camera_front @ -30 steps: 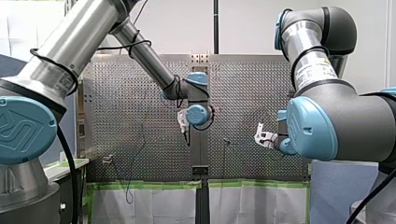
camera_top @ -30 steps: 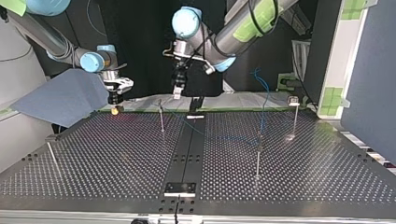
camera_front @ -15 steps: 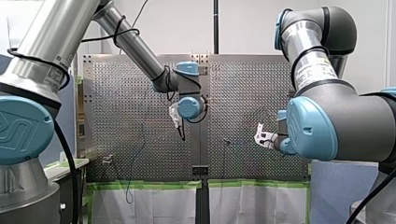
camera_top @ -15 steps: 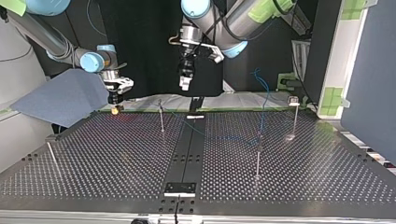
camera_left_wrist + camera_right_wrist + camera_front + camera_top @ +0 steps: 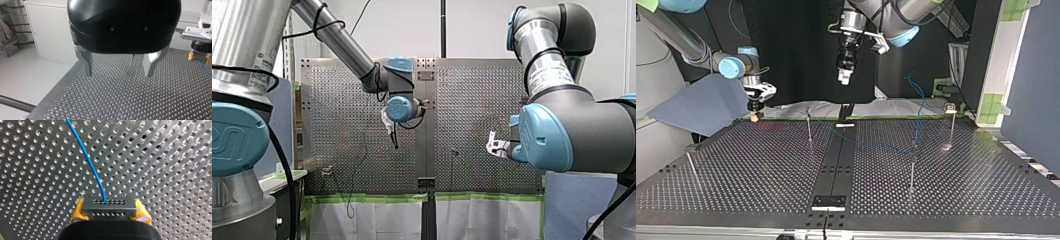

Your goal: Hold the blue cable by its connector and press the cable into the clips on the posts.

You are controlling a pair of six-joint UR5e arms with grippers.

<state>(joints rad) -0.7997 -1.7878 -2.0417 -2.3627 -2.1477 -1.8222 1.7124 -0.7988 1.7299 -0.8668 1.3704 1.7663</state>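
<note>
My right gripper (image 5: 109, 214) is shut on a black connector (image 5: 109, 206), its yellow pads (image 5: 78, 213) on both sides. The blue cable (image 5: 87, 160) leaves the connector and runs off over the perforated plate. In the top view my right gripper (image 5: 754, 111) hangs low over the table's far left corner. The cable (image 5: 876, 145) crosses the table to a thin post (image 5: 912, 162) and rises near another post (image 5: 951, 122). My left gripper (image 5: 845, 75) hangs high above the far middle; its metal fingers (image 5: 87, 62) stand open with nothing between them.
Two more thin posts stand on the perforated table (image 5: 761, 190): one (image 5: 809, 127) near the far middle, one (image 5: 691, 170) at the top view's left. A blue-grey sheet (image 5: 701, 105) lies beyond the far left corner. A white frame (image 5: 993, 75) stands at the right.
My left arm has lifted its open gripper and carried it toward the top view's right, away from the far-middle post. My right gripper, with the connector, has barely shifted.
</note>
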